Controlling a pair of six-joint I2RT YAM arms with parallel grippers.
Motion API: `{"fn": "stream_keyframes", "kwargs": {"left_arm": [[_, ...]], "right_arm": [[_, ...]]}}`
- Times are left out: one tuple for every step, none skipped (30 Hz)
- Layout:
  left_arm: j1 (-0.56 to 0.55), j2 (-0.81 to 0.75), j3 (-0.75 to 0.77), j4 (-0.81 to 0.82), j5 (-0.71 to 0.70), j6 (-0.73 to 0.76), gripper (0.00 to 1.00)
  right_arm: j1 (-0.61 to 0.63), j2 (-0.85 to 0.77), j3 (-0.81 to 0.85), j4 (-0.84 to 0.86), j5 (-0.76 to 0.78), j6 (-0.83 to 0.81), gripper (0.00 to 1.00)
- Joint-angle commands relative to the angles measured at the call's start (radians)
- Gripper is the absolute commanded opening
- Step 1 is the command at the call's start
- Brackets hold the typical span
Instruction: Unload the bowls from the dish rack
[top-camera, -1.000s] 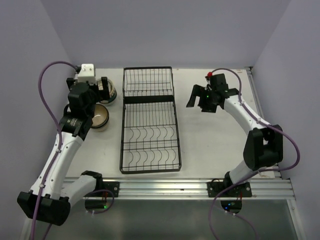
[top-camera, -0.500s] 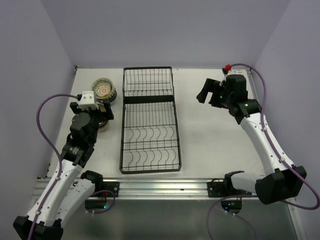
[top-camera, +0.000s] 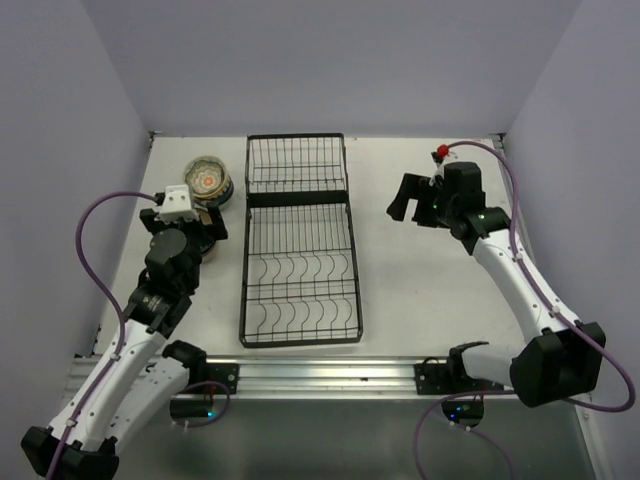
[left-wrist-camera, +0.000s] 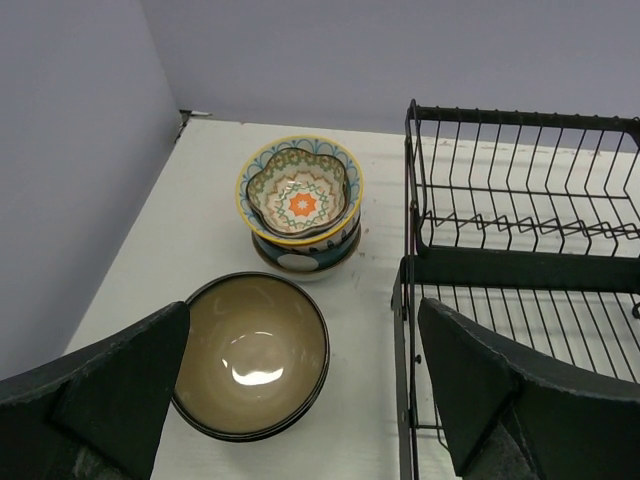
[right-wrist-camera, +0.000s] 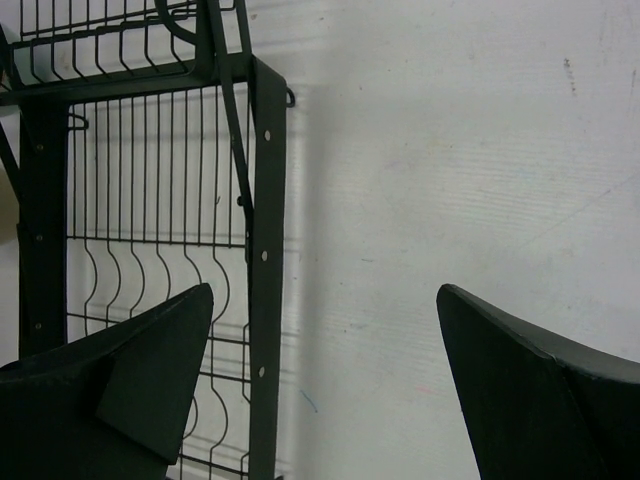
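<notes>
the main risk is sitting on the left side: the left gripper (left-wrist-camera: 303, 305) is hanging with its jaws spread wide and nothing between them, right over the brown bowl (left-wrist-camera: 252, 350) and close to the patterned stack (left-wrist-camera: 300, 200). any careless dip or sideways swing is likely going to clip a rim, and the stack, with a small scalloped bowl nesting in a blue-and-yellow one on top of at least 1 more, is looking tall enough to tip or slide. 1 of its fingers is also hovering near the dish rack (top-camera: 298, 201), where a wire could be catching it and dragging the whole frame. the right gripper (right-wrist-camera: 325, 290) is likewise gaping and holding nothing, looking down at the rack's right edge and the bare table (top-camera: 420, 290); a low pass there is risking the same snag. the rack is lying lengthwise down the middle of the table between the 2 arms, a long black wire frame in 2 sections with low sides and rows of curved dividers in the near section. no bowl is showing in it in any view, so the unloading is appearing finished, and reaching back in would be adding risk for nothing.
</notes>
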Motion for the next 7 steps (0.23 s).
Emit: {"fn": "stream_keyframes", "kwargs": {"left_arm": [[-0.004, 0.012, -0.006, 0.065, -0.046, 0.021, 1.0], [-0.004, 0.015, -0.006, 0.067, -0.047, 0.022, 1.0], [-0.003, 0.017, -0.007, 0.067, -0.051, 0.024, 1.0], [-0.004, 0.02, -0.007, 0.068, -0.052, 0.027, 1.0], [-0.004, 0.028, -0.006, 0.07, -0.057, 0.028, 1.0], [-0.004, 0.031, -0.003, 0.068, -0.057, 0.03, 1.0], [-0.004, 0.034, 0.0, 0.067, -0.057, 0.03, 1.0]], "right_arm": [[0.004, 0.018, -0.007, 0.093, -0.033, -0.018, 0.99], [0.004, 0.021, -0.007, 0.096, -0.038, -0.022, 0.99], [0.004, 0.024, -0.008, 0.105, -0.038, -0.024, 0.99], [0.004, 0.026, -0.007, 0.105, -0.034, -0.03, 0.98], [0.004, 0.023, -0.011, 0.105, -0.026, -0.032, 0.99], [0.004, 0.015, -0.02, 0.127, -0.014, -0.028, 0.99], [0.003, 0.014, -0.036, 0.136, -0.003, -0.028, 0.99]]}}
